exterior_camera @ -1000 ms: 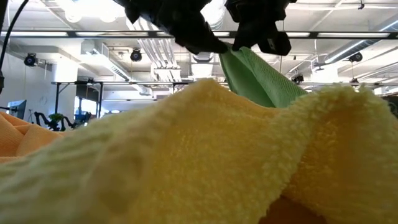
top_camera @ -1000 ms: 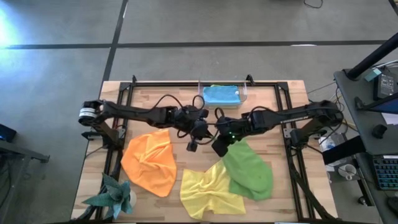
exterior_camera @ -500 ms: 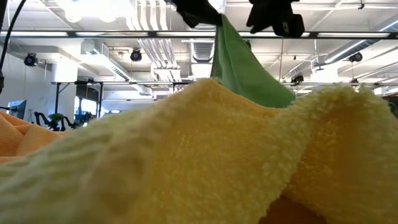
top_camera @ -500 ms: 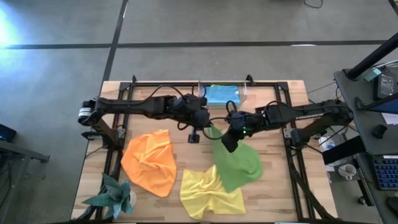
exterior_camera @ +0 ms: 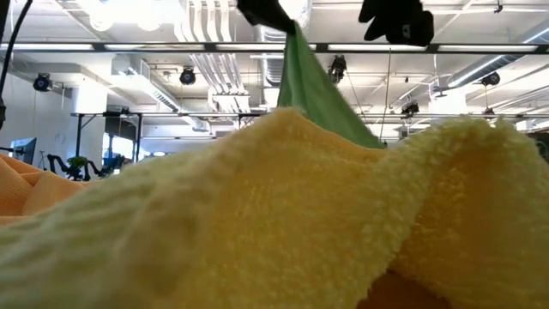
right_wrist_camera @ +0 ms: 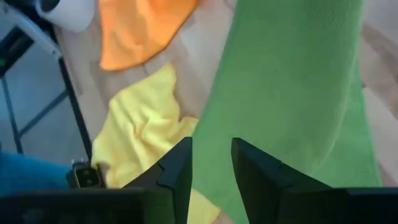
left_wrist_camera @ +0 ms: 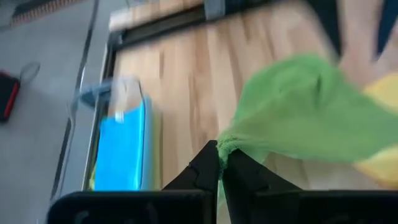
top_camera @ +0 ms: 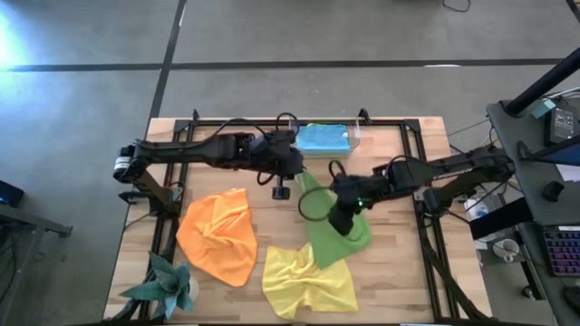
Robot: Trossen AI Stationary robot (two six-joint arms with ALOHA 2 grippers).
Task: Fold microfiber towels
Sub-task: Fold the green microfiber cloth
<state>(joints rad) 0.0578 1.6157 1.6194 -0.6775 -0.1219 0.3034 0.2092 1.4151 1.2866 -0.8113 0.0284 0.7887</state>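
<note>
Left gripper (left_wrist_camera: 221, 163) has its jaws pinched on one corner of the green towel (top_camera: 333, 234), lifted near counter centre.
The soft fine-looped cloth hangs in a taut triangle, lower edge draped on the plank-wood counter (top_camera: 408, 281) and overlapping the crumpled fluffy yellow towel (top_camera: 306, 282). Right gripper (right_wrist_camera: 210, 163) hovers over the green cloth, jaws parted, holding nothing. Rumpled orange towel (top_camera: 217, 234) lies apart; blue towel (top_camera: 323, 139) sits folded in a clear bin.

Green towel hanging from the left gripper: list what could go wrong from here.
The left gripper pinches only one corner of the green towel, so it may slip free. The towel's lower end drapes onto the yellow towel and could drag it. The right gripper, open above the cloth, might regrasp mid-panel and bunch it.
</note>
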